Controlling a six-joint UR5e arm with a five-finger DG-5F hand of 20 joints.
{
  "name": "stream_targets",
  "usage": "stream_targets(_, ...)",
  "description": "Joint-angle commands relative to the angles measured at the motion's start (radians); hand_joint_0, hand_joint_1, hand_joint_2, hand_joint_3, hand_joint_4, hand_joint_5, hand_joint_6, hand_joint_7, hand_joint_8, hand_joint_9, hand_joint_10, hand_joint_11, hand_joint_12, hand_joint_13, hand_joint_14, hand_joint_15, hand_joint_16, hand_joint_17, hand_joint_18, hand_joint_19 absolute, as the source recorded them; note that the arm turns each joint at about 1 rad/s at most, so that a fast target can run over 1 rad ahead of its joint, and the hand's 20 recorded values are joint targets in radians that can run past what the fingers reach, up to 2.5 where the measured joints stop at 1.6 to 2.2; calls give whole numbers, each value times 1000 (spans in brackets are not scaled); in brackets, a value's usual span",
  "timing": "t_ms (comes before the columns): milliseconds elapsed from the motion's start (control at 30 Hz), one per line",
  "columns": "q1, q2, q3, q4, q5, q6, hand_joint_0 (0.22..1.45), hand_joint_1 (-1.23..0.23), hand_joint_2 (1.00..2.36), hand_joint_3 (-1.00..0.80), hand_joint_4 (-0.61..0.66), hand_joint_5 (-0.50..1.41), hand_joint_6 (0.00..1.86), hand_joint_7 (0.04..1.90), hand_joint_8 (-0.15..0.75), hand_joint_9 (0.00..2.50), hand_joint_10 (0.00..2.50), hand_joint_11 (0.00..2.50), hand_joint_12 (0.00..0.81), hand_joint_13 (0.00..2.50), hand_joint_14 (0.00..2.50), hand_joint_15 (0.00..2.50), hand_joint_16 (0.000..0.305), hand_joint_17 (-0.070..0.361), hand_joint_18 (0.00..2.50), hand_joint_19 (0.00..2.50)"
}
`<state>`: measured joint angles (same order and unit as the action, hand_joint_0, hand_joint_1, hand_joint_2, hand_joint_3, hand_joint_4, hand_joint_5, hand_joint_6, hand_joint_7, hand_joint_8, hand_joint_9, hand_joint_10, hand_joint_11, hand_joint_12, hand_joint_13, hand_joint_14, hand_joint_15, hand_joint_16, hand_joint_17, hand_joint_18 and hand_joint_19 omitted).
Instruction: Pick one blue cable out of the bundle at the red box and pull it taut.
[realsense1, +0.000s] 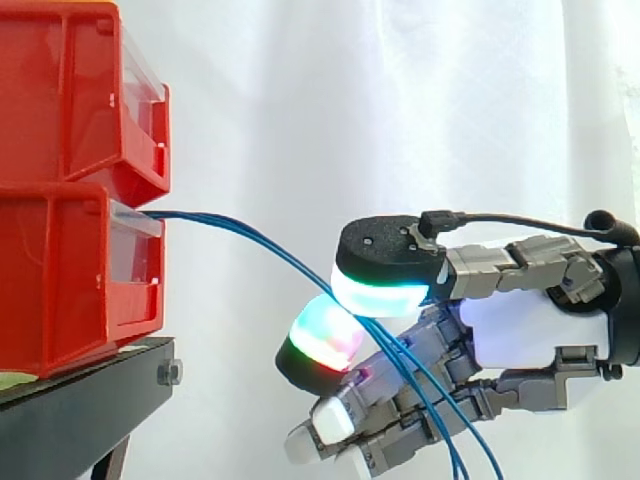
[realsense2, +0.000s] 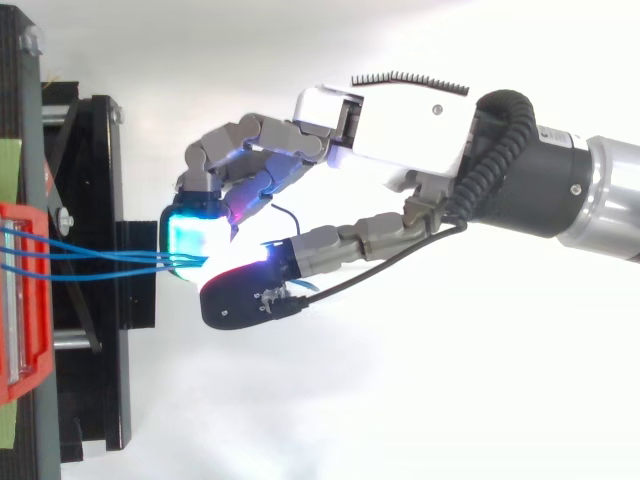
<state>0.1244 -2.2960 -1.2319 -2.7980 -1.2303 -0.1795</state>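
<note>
the blue cables (realsense1: 250, 237) leave the front of the lower red bin (realsense1: 60, 285), which sits at the front edge of the black stand (realsense1: 80, 405). they slope down into the hand (realsense1: 520, 330), whose pads (realsense1: 385, 290) are pinched on them. finding: several strands, not one, appear to pass through the pinch and hang slack below it. risk: a pull would tension the whole bundle, the strands could slip between the pads, or a hard pull could drag the bin over the stand's edge.
</note>
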Motion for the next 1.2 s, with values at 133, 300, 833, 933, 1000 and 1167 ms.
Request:
stream_targets(133,0,1,0,0,0,-2,520,-663,1004,-434,194,-91,813,1062,303,778,8,362,359,374,6,157,53,118,373,233)
stream_targets(300,0,1,0,0,0,-2,489,-591,1000,-492,178,-76,777,1084,316,786,7,352,365,360,6,157,55,123,355,233)
stream_targets(833,0,0,0,0,0,-2,534,-830,1010,-338,158,-143,836,1016,321,652,8,372,361,268,5,130,53,118,279,208)
stream_targets(933,0,0,0,0,0,-2,555,-813,1014,-205,156,-137,853,1007,332,670,8,368,366,290,5,131,54,121,301,210)
stream_targets(1000,1,0,0,0,0,-2,560,-802,1011,-146,140,-130,859,1002,352,698,6,369,392,314,6,128,59,133,349,201)
stream_targets(1167,0,1,0,0,0,-2,567,-765,1007,-79,63,-115,861,1054,347,756,6,366,400,376,4,139,62,140,396,200)
